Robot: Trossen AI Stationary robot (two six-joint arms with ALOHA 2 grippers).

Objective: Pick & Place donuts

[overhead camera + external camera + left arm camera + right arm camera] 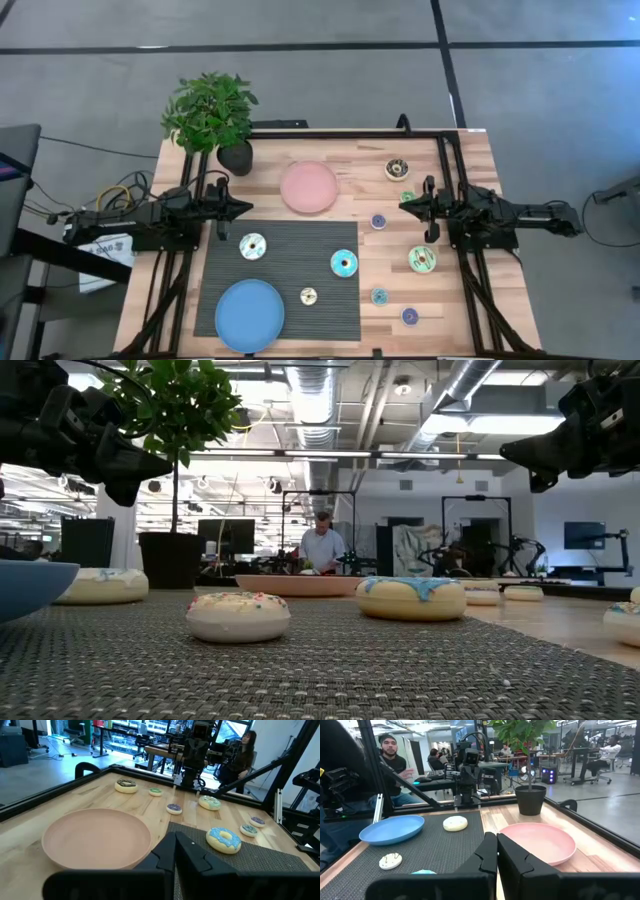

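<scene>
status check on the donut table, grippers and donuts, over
Left gripper and right gripper shut, empty, hovering. Nine donuts loose: three on mat, six on wood. Pink plate and blue plate bare. Nothing blocking.

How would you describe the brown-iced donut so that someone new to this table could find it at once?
Start at the pink plate on the bare wood beyond the dark mat. Look across towards the right arm's side: the brown-iced donut lies nearest the table's far edge. It alone has dark icing; the small green donut beside it is paler.
</scene>
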